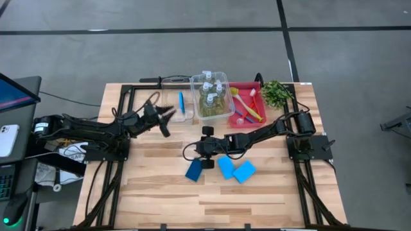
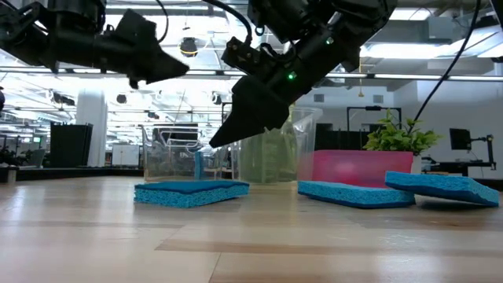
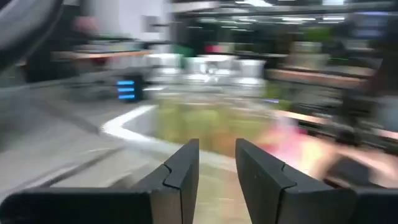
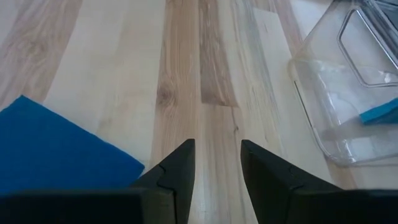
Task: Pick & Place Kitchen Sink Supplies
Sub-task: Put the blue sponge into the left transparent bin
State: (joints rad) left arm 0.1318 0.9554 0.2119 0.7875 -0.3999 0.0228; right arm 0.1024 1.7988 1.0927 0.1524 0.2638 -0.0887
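Three flat blue sponges lie flat on the wood: one (image 1: 194, 170) (image 2: 191, 191) (image 4: 56, 146) just near of my right gripper, two more (image 1: 225, 167) (image 1: 244, 172) to its right. A fourth sponge (image 1: 181, 102) (image 4: 379, 112) stands in a clear bin (image 1: 176, 108). Bottles of yellow-green liquid (image 1: 210, 96) stand in a second clear bin. Brushes (image 1: 247, 108) lie in the red tray. My right gripper (image 1: 191, 153) (image 4: 217, 155) hangs open above bare wood, between the sponge and the bin. My left gripper (image 1: 169, 115) (image 3: 216, 162) is open, raised beside the first bin.
A leafy green plant (image 1: 276, 93) stands at the far right corner, beside the red tray (image 1: 255, 86). The bins and tray line the far edge. Bare wood (image 1: 212, 202) stretches along the near half of the table.
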